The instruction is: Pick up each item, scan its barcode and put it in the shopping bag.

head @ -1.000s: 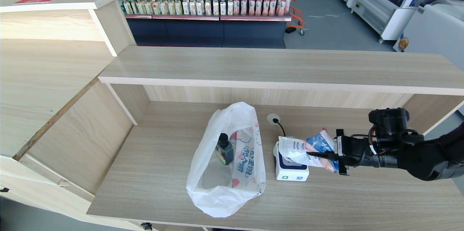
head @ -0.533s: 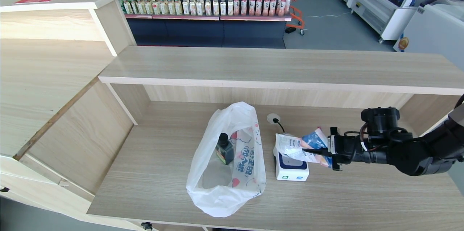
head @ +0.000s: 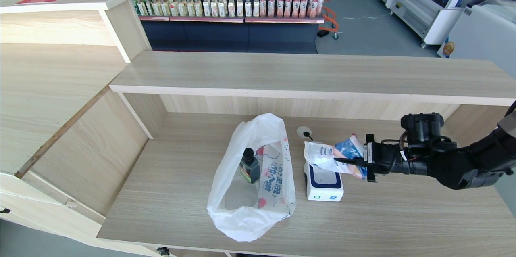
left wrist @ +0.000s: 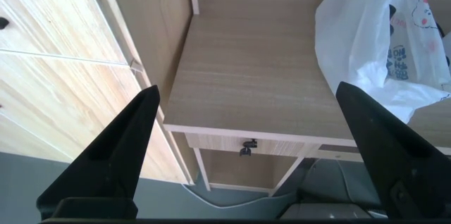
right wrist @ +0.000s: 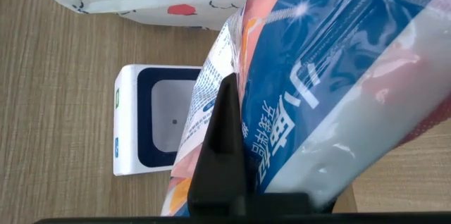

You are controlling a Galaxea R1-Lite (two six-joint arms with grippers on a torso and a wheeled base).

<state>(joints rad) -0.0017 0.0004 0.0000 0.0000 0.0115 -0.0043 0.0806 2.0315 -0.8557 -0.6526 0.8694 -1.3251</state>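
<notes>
- The fingers of my right gripper [head: 342, 161] are clamped on a snack packet [head: 332, 154]. In the right wrist view one dark finger [right wrist: 224, 146] presses flat on the packet's side, and the packet [right wrist: 338, 76] hides the other finger.
- The packet is blue and pink with a white printed end. It is in the air, lying almost level, and its white end points toward the shopping bag [head: 242, 224].
- Below the packet sits the white scanner [head: 324, 186] on the counter [head: 181, 192]. The packet hangs over the far part of it. In the right wrist view the scanner's dark window [right wrist: 165, 122] is partly covered by the packet's edge.
- A black cable [head: 312, 142] goes from the scanner's far side to a round hole [head: 303, 131] in the counter.
- The shopping bag, white plastic with a printed picture, lies just beside the scanner, on the side of my left arm, with its mouth open toward the top.
- A dark bottle [head: 249, 166] with a black cap is already inside the bag.
- The fingers of my left gripper [left wrist: 246, 90] are wide apart and hold nothing. Between them I see the front edge of the counter [left wrist: 254, 69] and part of the bag [left wrist: 384, 48].
- Behind the counter is a store shelf with a row of bottles [head: 229, 7].
</notes>
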